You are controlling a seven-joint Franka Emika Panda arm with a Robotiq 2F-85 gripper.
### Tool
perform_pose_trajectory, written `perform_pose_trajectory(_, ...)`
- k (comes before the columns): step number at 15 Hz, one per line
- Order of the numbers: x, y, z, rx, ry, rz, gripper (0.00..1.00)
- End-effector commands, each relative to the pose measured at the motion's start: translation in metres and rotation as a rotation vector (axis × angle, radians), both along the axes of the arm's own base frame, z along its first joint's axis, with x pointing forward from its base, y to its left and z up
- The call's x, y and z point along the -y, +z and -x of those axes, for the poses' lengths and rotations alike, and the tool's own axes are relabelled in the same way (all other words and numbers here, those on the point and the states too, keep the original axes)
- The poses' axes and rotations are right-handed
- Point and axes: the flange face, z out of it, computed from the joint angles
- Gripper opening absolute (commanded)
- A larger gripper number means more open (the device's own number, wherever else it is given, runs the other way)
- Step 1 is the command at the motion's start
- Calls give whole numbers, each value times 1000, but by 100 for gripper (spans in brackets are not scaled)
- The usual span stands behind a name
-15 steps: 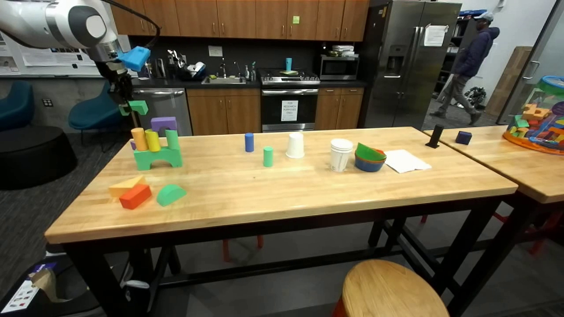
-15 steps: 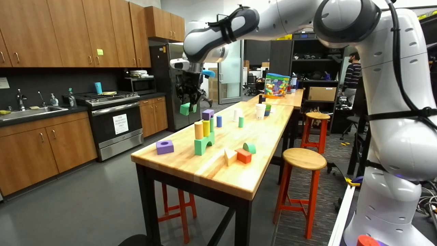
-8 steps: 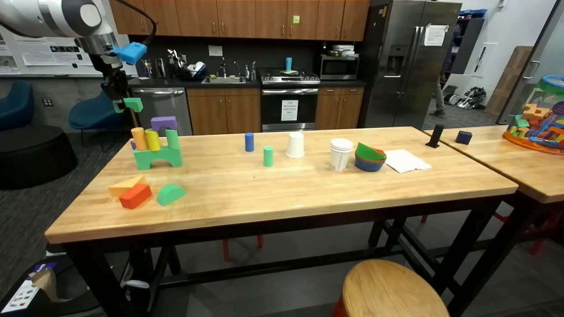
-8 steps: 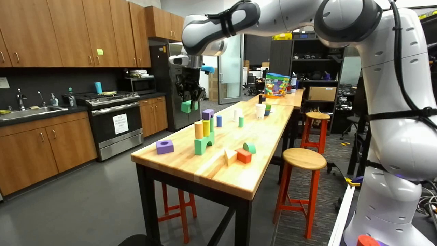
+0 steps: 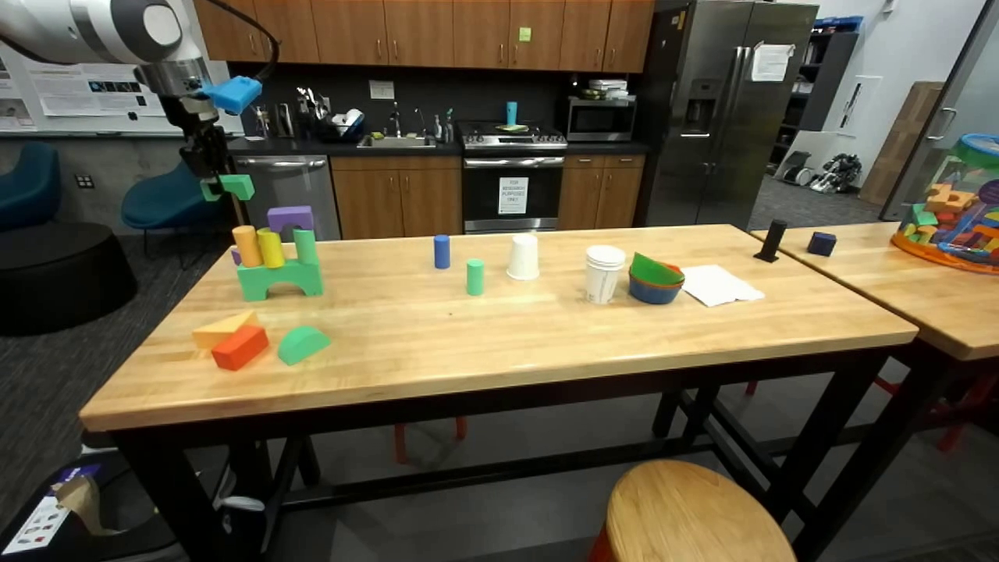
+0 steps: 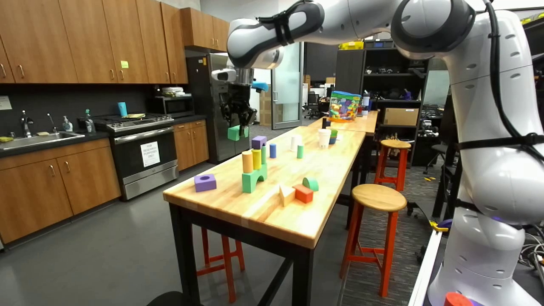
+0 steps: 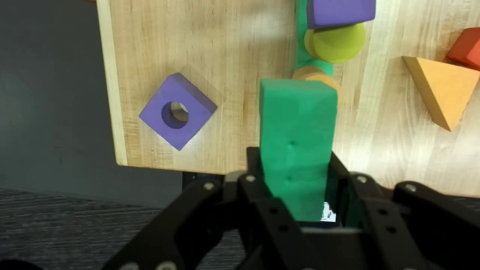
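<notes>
Green block (image 7: pixel 298 123): wrist view alone shows marks (image 7: pixel 291 143).

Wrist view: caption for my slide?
Gripper holding a green block; a purple holed block and orange triangle lie on the tabletop.

In exterior view: steel refrigerator (image 5: pixel 719 125), upper right of frame; microwave (image 5: pixel 600 119), just left of it; stove (image 5: pixel 513 169) bearing paper notice (image 5: pixel 513 196), upper center; inverted white cup (image 5: pixel 523 258), center; nested bowls (image 5: pixel 654 293), right of center; wooden stool (image 5: pixel 695 515), lower right; clear tub (image 5: pixel 933 257), right edge.
</notes>
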Motion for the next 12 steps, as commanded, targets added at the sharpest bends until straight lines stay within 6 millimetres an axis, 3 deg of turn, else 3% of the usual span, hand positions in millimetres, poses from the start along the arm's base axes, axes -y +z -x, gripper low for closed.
perform_pose_trajectory(1, 9, 5, 1, 4, -6, 3, 15)
perform_pose_trajectory(12, 26, -6, 4, -23, -27, -9, 15)
